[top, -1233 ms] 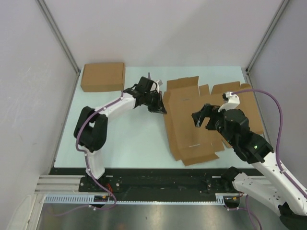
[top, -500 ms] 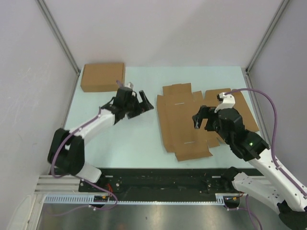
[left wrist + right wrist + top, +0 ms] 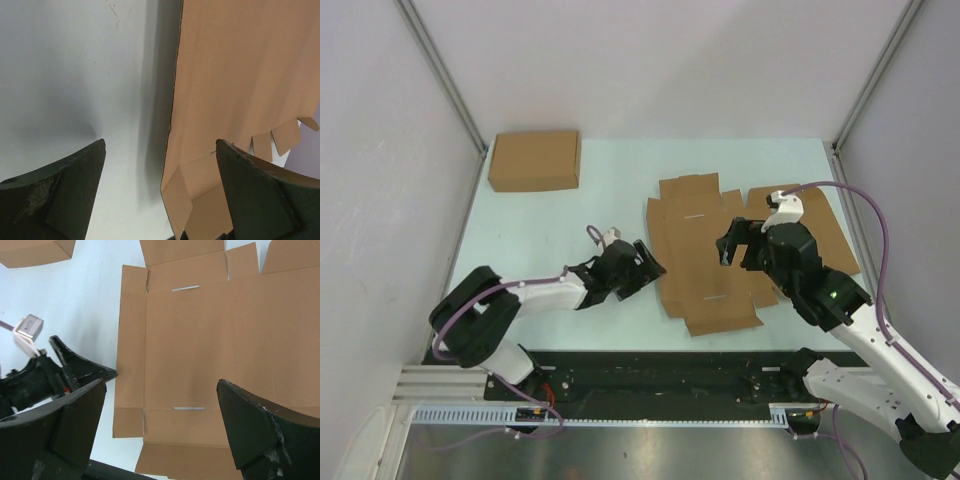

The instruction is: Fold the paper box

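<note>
Left gripper (image 3: pixel 646 262) is spread wide with nothing held, kept low over the table (image 3: pixel 550 230), just beside the left edge of the paper box (image 3: pixel 705 255). Right gripper (image 3: pixel 732 245) is gaping too, nothing gripped, held above the sheet's middle. The paper box is laid out flat and unfolded, right of centre. Another cardboard box (image 3: pixel 534 160) is parked far-left.

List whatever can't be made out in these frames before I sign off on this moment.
- Top view: the right arm covers the paper box's right-middle; flaps beneath are hidden.
- Left wrist view: the sheet runs off the top and right edges.
- Right wrist view: the ready-made box is cut off by the top edge; whether the left hand touches the sheet is too fine to tell.
</note>
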Robot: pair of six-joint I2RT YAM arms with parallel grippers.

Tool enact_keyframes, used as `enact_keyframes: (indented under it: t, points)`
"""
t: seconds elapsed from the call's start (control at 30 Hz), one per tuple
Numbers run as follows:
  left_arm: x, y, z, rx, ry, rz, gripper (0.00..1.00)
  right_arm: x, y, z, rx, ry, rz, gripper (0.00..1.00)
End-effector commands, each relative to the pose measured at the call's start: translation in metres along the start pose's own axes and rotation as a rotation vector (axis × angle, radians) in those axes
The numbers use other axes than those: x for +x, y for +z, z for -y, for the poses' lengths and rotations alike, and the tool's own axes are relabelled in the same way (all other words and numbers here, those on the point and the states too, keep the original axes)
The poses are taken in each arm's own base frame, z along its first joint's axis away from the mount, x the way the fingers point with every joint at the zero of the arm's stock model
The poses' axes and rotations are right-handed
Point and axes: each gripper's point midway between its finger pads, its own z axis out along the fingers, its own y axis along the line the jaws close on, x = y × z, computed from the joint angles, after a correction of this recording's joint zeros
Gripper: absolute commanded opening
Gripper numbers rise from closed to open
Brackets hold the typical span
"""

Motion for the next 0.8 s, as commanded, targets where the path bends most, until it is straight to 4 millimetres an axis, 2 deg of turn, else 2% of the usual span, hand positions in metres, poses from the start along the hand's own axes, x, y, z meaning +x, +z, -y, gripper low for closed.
enact_keyframes:
  t: [0.0,0.07,0.1,0.13,0.2,0.23,0.27,0.4,0.43,0.47,0.5,0.53,0.57,0.6,0.63,0.67,0.7,0.73,0.77]
  points:
    - [-0.007,0.018,0.034,0.143,-0.074,0.046,0.93,-0.007,-0.002,-0.001,-0.005,0.025,0.032,1.00]
    - [-0.001,0.029,0.038,0.162,-0.050,0.003,0.86,-0.006,-0.004,0.002,0.006,0.024,0.031,1.00]
    - [-0.003,0.032,0.051,0.193,-0.024,-0.012,0.84,-0.007,-0.005,0.003,0.005,0.024,0.036,1.00]
    - [0.007,0.040,0.047,0.188,-0.008,-0.074,0.81,-0.006,-0.006,0.005,0.011,0.023,0.037,1.00]
    - [0.012,0.046,0.053,0.207,0.026,-0.115,0.68,-0.007,-0.009,0.008,0.020,0.017,0.044,1.00]
    - [0.019,0.050,0.049,0.210,0.032,-0.164,0.63,-0.007,-0.009,0.009,0.026,0.015,0.045,1.00]
    - [0.019,0.051,0.052,0.234,0.037,-0.173,0.54,-0.007,-0.009,0.011,0.031,0.014,0.049,1.00]
    - [0.021,0.060,0.039,0.242,0.047,-0.264,0.23,-0.009,-0.010,0.010,0.027,0.015,0.057,1.00]
    - [0.011,0.062,0.036,0.243,0.040,-0.262,0.10,-0.009,-0.010,0.010,0.025,0.015,0.056,1.00]
    - [0.012,0.059,0.030,0.233,0.062,-0.302,0.04,-0.009,-0.010,0.009,0.021,0.009,0.056,1.00]
    - [-0.002,0.057,0.038,0.247,0.074,-0.292,0.00,-0.011,-0.010,0.009,0.019,0.011,0.063,1.00]
    - [-0.024,0.056,0.035,0.241,0.073,-0.268,0.00,-0.013,-0.012,0.007,0.007,0.013,0.069,1.00]
    - [-0.040,0.051,0.044,0.248,0.136,-0.274,0.00,-0.013,-0.013,0.007,0.004,0.008,0.071,1.00]
    - [-0.065,0.048,0.043,0.223,0.150,-0.244,0.00,-0.015,-0.013,0.006,-0.002,0.011,0.078,1.00]
    - [-0.069,0.042,0.025,0.132,0.213,-0.283,0.00,-0.016,-0.015,0.005,-0.010,0.014,0.082,1.00]
    - [-0.101,0.035,0.057,0.175,0.274,-0.230,0.00,-0.016,-0.015,0.005,-0.012,0.015,0.082,1.00]
    - [-0.119,0.036,0.056,0.152,0.302,-0.225,0.00,-0.016,-0.015,0.004,-0.015,0.011,0.081,1.00]
    - [-0.121,0.030,0.045,0.088,0.360,-0.272,0.00,-0.015,-0.014,0.004,-0.016,0.009,0.077,1.00]
    - [-0.150,0.024,0.074,0.122,0.413,-0.211,0.00,-0.014,-0.013,0.003,-0.019,0.006,0.073,1.00]
